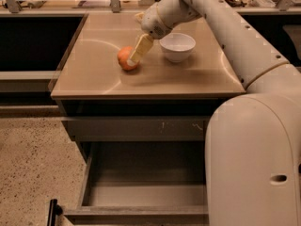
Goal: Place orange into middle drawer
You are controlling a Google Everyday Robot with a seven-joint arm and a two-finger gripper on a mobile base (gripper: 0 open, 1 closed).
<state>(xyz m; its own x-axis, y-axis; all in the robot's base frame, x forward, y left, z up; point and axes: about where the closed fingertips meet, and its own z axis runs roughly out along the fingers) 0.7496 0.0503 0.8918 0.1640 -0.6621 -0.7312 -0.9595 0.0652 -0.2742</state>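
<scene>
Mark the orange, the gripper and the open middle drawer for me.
orange (123, 59): camera view, its exposed left side.
gripper (136, 56): camera view, its lower end, over the orange's right side.
middle drawer (146, 194): camera view, bare floor of the open drawer.
</scene>
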